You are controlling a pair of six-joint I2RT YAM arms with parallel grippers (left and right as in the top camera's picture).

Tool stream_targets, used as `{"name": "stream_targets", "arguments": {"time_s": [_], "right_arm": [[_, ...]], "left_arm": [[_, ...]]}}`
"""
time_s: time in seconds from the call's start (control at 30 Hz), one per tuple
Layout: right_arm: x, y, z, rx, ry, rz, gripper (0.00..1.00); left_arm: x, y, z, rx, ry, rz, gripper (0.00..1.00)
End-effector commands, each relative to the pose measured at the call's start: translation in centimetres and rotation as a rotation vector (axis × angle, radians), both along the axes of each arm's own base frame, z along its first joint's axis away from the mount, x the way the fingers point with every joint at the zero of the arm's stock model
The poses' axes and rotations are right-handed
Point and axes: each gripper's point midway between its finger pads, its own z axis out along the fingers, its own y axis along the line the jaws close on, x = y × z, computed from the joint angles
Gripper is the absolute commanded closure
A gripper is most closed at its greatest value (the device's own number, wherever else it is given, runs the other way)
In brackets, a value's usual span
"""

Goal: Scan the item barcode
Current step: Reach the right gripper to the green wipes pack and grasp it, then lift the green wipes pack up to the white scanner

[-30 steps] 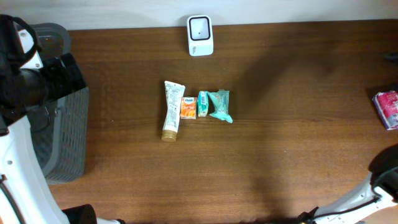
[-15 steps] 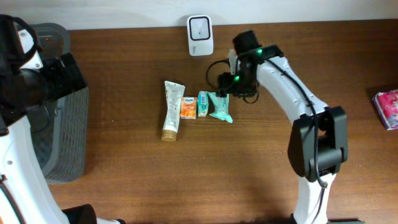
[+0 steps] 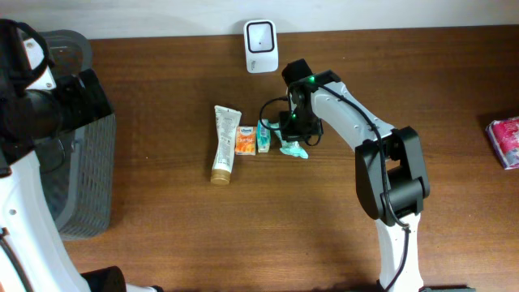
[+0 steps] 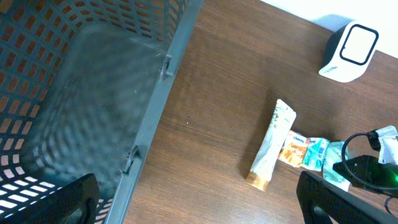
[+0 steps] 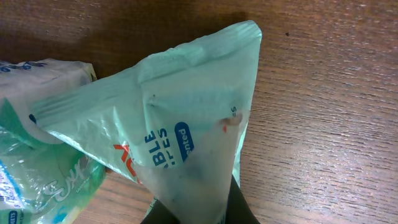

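Clamps R tool on pale-green plastic wipes pouch, prob for carry to white boxy scanner; holds L tool apart

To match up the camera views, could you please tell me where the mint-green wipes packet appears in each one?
Overhead: the mint-green wipes packet is mid-table, at the right end of the row of items.
Left wrist: lower right, at the same end of the row.
Right wrist: fills the centre of the picture.
Shared landmark: the small tissue pack just beside it.
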Motion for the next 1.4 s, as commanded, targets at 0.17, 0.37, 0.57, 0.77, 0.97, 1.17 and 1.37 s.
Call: {"name": "stream_targets", "arguments": {"time_s": [0.17, 0.37, 0.57, 0.77, 0.97, 1.17, 1.37], "right_arm": [[-4.2, 1.7, 11.7, 0.399, 0.333, -0.12, 0.96], [-6.6, 6.4, 19.1, 0.857, 0.609, -0.205, 0.96], [-2.7, 6.6, 15.1, 0.709, 0.329, -0.107, 0.96], [15.3, 2.5, 14.8, 0.303, -0.57, -0.258, 0.96], [21.2, 5.5, 16.5, 0.195, -0.984, -0.035, 0.96], [24.3, 6.9, 16.2, 0.259, -1.145, -0.048, 0.96], [25.3, 5.5, 15.7, 0.188, -1.188, -0.006, 0.96]], "left_arm": [[-0.2, 0.2, 0.2, 0.011, -0.004, -0.004, 0.01], [-0.2, 0.2, 0.2, 0.011, -0.004, -0.004, 0.01], [-0.2, 0.2, 0.2, 0.011, -0.004, -0.004, 0.01], [-0.2, 0.2, 0.2, 0.011, -0.004, -0.004, 0.01], [-0.2, 0.2, 0.2, 0.011, -0.004, -0.004, 0.01], [-0.2, 0.2, 0.2, 0.011, -0.004, -0.003, 0.01], [-0.2, 0.2, 0.2, 0.011, -0.004, -0.004, 0.01]]}}
